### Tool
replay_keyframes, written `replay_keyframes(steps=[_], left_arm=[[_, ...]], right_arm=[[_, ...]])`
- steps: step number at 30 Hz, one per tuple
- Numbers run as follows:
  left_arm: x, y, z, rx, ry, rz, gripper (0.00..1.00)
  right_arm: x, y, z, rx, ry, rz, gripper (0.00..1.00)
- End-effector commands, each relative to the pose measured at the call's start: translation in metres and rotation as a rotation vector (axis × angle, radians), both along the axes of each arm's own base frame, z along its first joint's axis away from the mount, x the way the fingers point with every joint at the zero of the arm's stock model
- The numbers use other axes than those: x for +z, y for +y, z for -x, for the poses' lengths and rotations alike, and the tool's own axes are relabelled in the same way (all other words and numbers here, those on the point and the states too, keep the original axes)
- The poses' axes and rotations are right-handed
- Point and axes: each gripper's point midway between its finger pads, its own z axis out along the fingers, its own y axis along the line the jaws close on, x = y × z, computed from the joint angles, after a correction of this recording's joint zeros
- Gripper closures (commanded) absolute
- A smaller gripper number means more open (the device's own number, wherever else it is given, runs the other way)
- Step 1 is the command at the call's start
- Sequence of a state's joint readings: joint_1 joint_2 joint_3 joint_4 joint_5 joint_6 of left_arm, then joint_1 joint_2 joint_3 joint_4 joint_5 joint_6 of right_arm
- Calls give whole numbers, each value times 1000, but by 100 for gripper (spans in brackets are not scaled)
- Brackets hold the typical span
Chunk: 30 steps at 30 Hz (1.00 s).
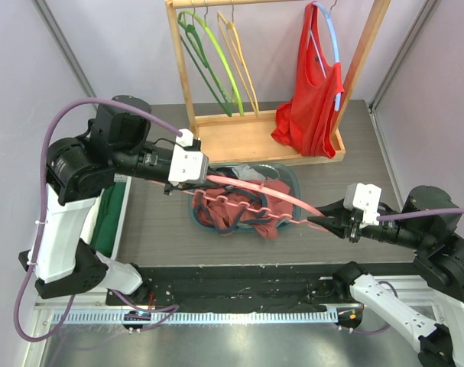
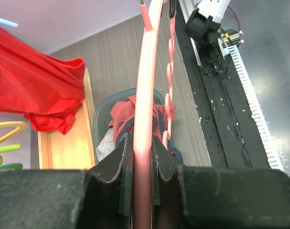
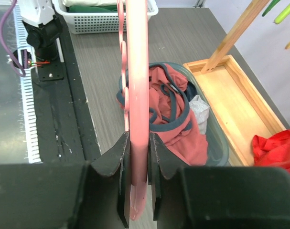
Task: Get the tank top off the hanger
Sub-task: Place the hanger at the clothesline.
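Your left tool [image 1: 207,177] pinches one end of the pink hanger [image 1: 262,193], and your right tool [image 1: 314,221] pinches the other. The tank top [image 1: 276,188] lies bunched in the teal basket [image 1: 292,176] on the surface [image 1: 155,222], directly beneath the hanger and between both tools.

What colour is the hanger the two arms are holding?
Salmon pink hanger; clearest in the right wrist view.
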<state>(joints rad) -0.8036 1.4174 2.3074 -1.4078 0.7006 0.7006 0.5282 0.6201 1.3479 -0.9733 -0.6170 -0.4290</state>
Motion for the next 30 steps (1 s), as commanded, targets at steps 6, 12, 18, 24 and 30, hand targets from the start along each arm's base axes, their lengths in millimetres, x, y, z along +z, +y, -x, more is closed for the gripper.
replay_keyframes(steps=[6,12,18,24,30], left_arm=[[10,20,10,46,18,26,100],[28,11,-68,456,46,146,1],[54,38,-108,717,-79,234,0],[63,68,-113,826,-132,261,0],[65,93,-108,875,-157,266,0]], right_arm=[[7,6,14,43,95,-47,99],[58,-1,-3,-155,210,-221,99],[139,-20,6,-247,188,-409,99],[178,-47,-2,-385,70,-502,99],[176,-93,-34,-688,-5,-523,99]])
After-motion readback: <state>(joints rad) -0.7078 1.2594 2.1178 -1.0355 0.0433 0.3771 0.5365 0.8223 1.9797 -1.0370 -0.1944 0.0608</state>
